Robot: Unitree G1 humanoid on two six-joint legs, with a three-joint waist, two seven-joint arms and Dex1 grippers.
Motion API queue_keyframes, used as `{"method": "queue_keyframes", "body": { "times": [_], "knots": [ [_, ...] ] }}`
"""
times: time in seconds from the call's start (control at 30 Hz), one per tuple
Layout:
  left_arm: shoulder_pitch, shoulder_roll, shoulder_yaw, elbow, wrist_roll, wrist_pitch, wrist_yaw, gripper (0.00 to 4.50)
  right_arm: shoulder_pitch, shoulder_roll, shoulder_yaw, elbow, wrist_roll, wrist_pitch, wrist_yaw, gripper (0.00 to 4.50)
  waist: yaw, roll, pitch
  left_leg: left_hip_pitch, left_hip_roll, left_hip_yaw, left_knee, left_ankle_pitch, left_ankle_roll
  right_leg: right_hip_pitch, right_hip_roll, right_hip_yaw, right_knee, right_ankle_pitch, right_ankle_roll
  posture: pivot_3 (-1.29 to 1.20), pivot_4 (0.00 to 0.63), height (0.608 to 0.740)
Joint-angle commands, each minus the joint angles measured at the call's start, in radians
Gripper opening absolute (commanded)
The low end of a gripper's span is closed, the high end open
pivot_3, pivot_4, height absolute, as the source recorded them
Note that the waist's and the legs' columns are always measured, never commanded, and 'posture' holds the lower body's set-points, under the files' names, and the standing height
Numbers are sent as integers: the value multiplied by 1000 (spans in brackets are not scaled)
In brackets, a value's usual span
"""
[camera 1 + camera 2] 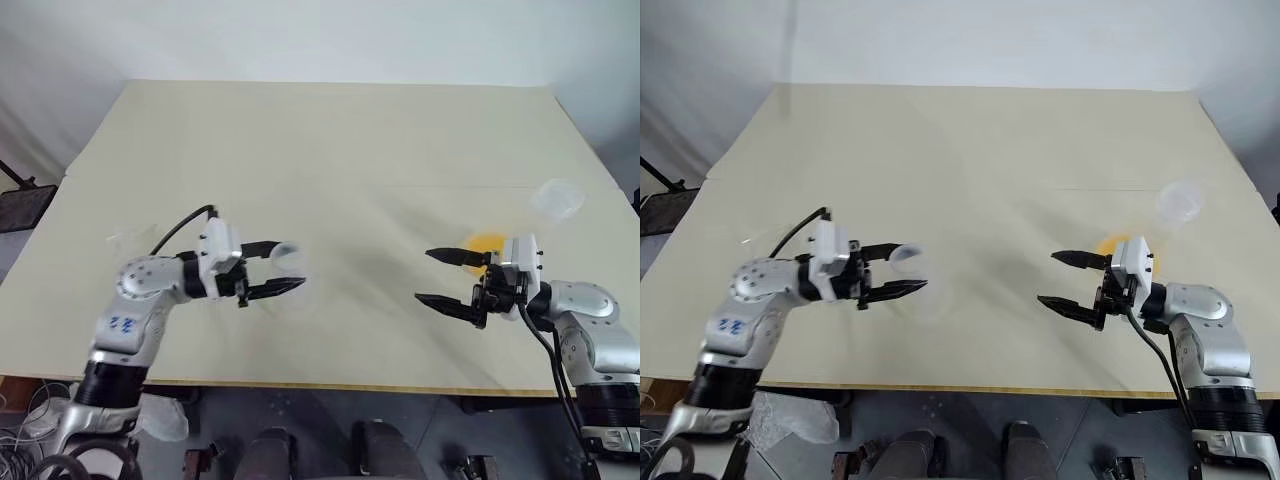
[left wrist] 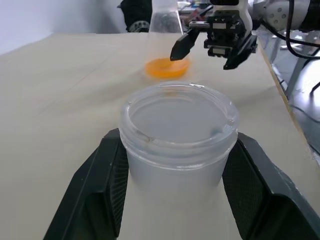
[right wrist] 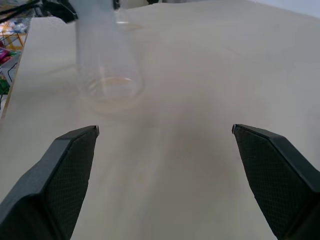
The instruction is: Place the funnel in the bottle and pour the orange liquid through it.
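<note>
The left gripper (image 1: 288, 274) clamps the neck of the translucent bottle (image 2: 179, 137) between its two black fingers, holding it above the beige table (image 1: 330, 150). To the bottle's right, the right gripper (image 1: 432, 277) stands wide and empty, just in front of the orange liquid (image 1: 487, 244) pooled in a clear flask on the table.

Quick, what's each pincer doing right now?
Left pincer: closed on the bottle.
Right pincer: open, holding nothing.
</note>
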Motion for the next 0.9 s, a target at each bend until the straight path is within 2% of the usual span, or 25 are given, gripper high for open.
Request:
{"method": "queue_keyframes", "body": {
  "times": [0.03,0.2,0.4,0.63,0.9],
  "knots": [
    [-99,-76,-49,105,38,-72,-19,2305,14,-19,-52,-59,27,11,-31,4500,1,0,0,-1,0,0,1,0,0,0,0,0,0,0,0,0,150,740],
    [-246,-204,-126,314,119,-139,-30,2305,66,-19,-83,-100,27,10,-70,4500,3,0,0,-2,0,0,2,0,0,0,1,-1,0,0,1,0,150,740],
    [-355,-314,-176,426,169,-144,-38,2305,134,-19,-112,-151,30,16,-115,4500,11,-1,0,-6,-2,0,4,0,1,-3,1,-1,0,1,2,0,150,740],
    [-433,-385,-205,532,259,-170,22,2305,191,-10,-136,-201,35,18,-161,4500,23,-1,1,-6,-2,0,4,0,2,-3,1,-2,1,1,3,0,150,740],
    [-458,-446,-219,602,304,-189,59,2305,180,-15,-147,-205,47,32,-187,4500,30,-1,1,-6,-6,0,5,2,4,-3,1,-1,0,2,5,0,150,740]
  ]
}}
